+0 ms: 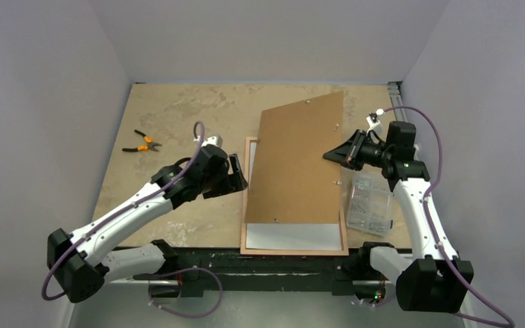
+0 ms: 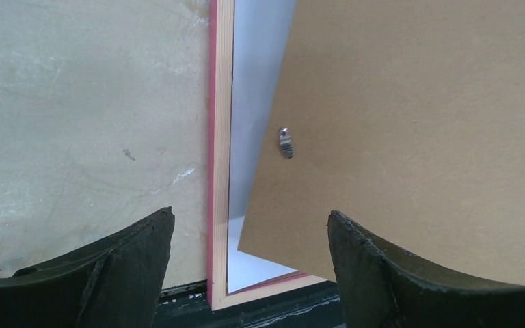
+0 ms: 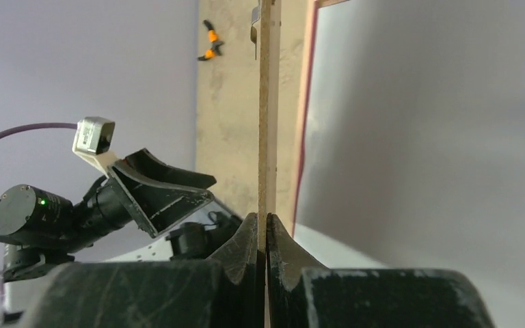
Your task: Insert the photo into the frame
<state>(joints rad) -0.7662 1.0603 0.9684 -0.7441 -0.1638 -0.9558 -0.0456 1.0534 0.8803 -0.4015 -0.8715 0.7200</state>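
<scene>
Clearly the right gripper (image 3: 266, 232) is clenched on the 3 o'clock edge of the brown backing board (image 1: 301, 164), which sits skewed over the frame (image 1: 248, 198). The photo (image 1: 294, 236) lies inside the frame, white back up, showing at 6 o'clock. The left gripper (image 1: 239, 179) hovers released at 9 o'clock. Lowered crooked, the board could ride the frame's rail or drag the photo askew.

The backing board (image 1: 301, 160) is matt brown fibreboard, its cut edge rough, with a small shiny metal tab (image 2: 285, 143). The frame (image 2: 220, 137) shows bare tan wood with a pink painted edge. The photo (image 1: 294, 236) shows smooth white paper. The table (image 1: 178, 116) looks like mottled beige stone, matt. At 4 o'clock from the board lies a clear, glossy plastic box (image 1: 369, 201).
</scene>
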